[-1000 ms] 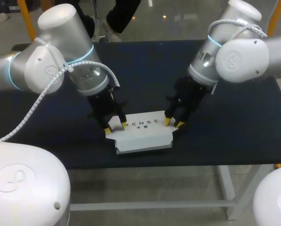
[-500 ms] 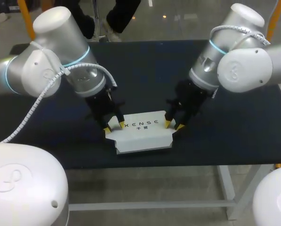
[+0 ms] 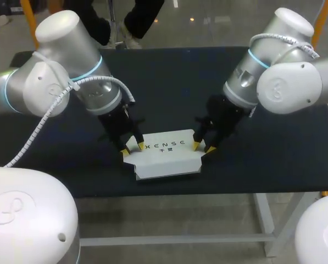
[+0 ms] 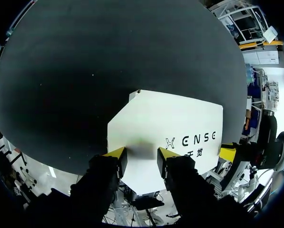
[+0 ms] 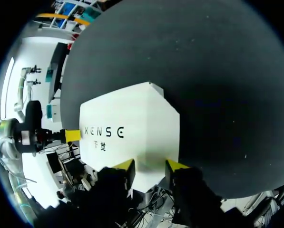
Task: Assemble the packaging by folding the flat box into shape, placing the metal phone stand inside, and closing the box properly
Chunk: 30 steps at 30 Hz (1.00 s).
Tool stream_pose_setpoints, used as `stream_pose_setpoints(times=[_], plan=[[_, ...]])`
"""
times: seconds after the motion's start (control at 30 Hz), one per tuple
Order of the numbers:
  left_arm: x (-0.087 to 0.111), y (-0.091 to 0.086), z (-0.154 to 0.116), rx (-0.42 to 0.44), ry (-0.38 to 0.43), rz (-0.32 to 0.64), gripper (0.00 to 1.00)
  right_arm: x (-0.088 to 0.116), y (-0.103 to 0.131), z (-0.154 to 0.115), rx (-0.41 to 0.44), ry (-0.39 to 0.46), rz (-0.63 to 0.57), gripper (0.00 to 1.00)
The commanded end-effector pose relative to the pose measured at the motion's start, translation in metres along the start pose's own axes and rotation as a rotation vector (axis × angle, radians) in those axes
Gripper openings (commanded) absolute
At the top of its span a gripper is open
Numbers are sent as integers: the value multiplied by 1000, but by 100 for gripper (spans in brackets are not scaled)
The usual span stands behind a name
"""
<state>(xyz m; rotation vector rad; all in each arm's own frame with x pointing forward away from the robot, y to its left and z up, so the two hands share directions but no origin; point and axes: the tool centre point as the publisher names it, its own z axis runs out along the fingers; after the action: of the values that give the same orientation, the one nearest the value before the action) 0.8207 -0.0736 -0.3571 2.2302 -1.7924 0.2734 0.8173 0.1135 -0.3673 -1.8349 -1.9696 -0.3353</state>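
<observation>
White flat box (image 3: 166, 155) lies printed face up at near middle of dark counter (image 3: 169, 82), close to near edge. Left gripper (image 3: 133, 148) at box's left end, fingers slightly spread, tips over cardboard. Right gripper (image 3: 203, 147) at right end, likewise spread.

Your left arm (image 3: 54, 82) and right arm (image 3: 287, 77) are glossy silver-white, with bulbous joints, cyan rings (image 3: 95, 67), ribbed white cables (image 3: 37, 129), black wrists (image 3: 117, 124) and yellow fingertips (image 3: 125, 152).
</observation>
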Motion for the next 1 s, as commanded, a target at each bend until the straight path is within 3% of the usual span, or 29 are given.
stream_pose_setpoints(times=[0.03,0.47,1.0], plan=[[1,0,1,3,-5,-1,44,0,0,-1,2,1,-1,47],[1,0,1,3,-5,-1,49,0,0,-1,2,1,-1,45],[1,0,1,3,-5,-1,47,0,0,-1,2,1,-1,43]])
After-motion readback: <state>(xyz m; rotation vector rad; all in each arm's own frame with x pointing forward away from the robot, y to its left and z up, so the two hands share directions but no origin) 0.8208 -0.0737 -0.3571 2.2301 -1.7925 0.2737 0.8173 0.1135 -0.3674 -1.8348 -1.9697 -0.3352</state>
